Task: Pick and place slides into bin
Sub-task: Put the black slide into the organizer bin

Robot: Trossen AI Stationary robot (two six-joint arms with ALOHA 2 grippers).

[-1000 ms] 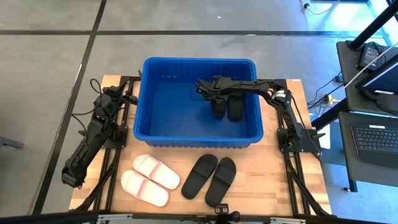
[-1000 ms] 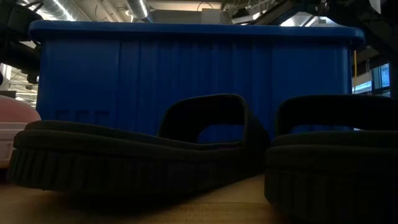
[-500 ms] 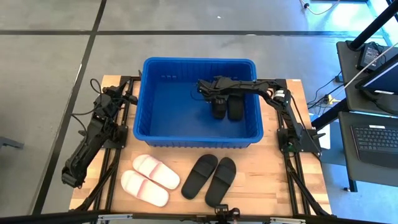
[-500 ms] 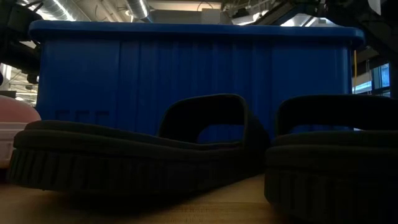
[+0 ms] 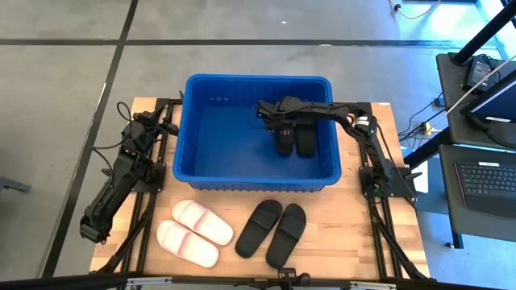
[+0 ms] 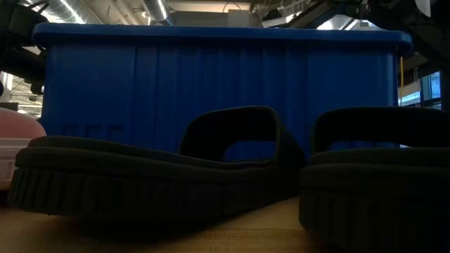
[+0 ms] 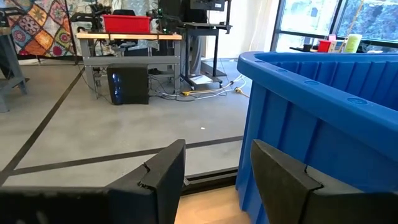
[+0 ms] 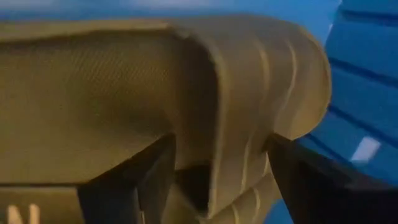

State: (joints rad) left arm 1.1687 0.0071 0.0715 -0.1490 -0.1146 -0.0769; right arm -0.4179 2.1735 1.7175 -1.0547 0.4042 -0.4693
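The blue bin (image 5: 201,165) stands at the table's far middle. Two black slides (image 5: 294,141) lie side by side on its floor near the right wall. My right gripper (image 5: 276,121) reaches into the bin from the right, just above the left one of them. It is open, with that slide's strap (image 8: 186,93) between its fingers. Two more black slides (image 5: 272,229) and two white slides (image 5: 193,232) rest sole down on the near table. My left gripper (image 7: 214,180) is open with nothing between its fingers, outside the bin's left wall (image 7: 323,118). My right gripper has its fingers (image 8: 134,180) on either side of the strap's ribbed edge (image 8: 242,162) of the left black slide in the bin. A dark gap shows beside one finger. Whether the other finger touches the strap I cannot tell. The slide lies on the bin's floor.
The bin's left half is bare floor (image 5: 222,137). In the low view the black slides (image 6: 148,176) stand in front of the bin's near wall (image 6: 211,84). Bare wood (image 5: 355,234) lies at the near right. Desks with a keyboard (image 5: 484,177) stand right of the table.
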